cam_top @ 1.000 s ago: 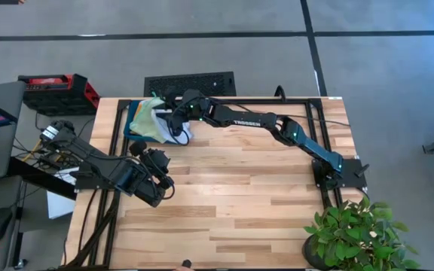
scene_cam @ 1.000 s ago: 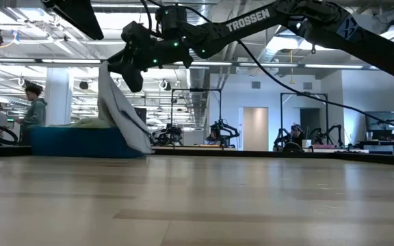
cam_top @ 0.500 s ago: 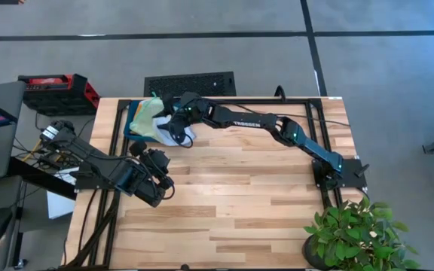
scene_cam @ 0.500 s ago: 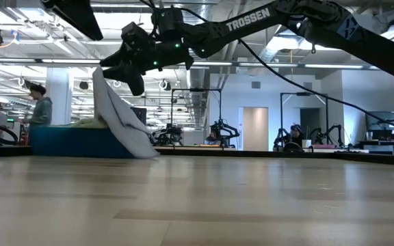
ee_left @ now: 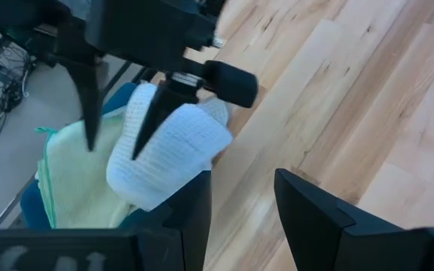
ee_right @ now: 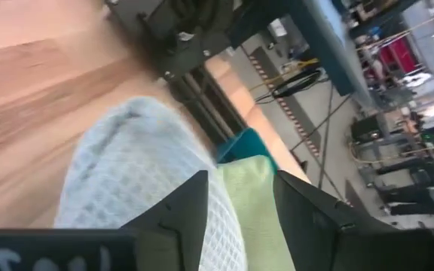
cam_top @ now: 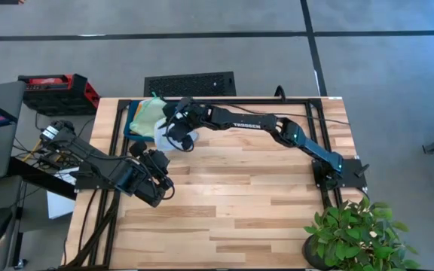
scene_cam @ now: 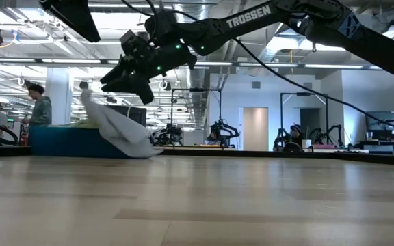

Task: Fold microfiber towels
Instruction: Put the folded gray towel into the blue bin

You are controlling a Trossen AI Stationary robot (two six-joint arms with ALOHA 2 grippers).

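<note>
My right gripper (cam_top: 176, 129) reaches to the table's far left and is open just above a pale grey towel (cam_top: 163, 138). The towel lies in a slumped heap (scene_cam: 118, 130) with its lower end on the table, leaning against the dark teal tray (cam_top: 131, 124). It also shows in the left wrist view (ee_left: 172, 150) and the right wrist view (ee_right: 134, 181). A light green towel (cam_top: 148, 113) lies in the tray. My left gripper (ee_left: 243, 203) is open and empty, over the table's left side (cam_top: 160, 181). I see the edge of an orange towel in the tray. My right gripper's fingers (ee_left: 151, 120) point down over the pale grey towel's upper fold (ee_left: 145, 143). One fingertip stands in front of that fold. I cannot tell whether it touches the cloth.
A potted plant (cam_top: 353, 233) stands at the near right corner. Black frame rails (cam_top: 319, 128) run along the table's sides. A black mat (cam_top: 191, 83) and a red case (cam_top: 59, 90) lie beyond the far edge. People (scene_cam: 40, 102) stand in the room behind.
My right gripper has tipped and moved a little toward the near edge. The grey towel's upper end, which stood beside the fingers, has sunk and slumped toward the tray. Its lower end has stayed on the table.
</note>
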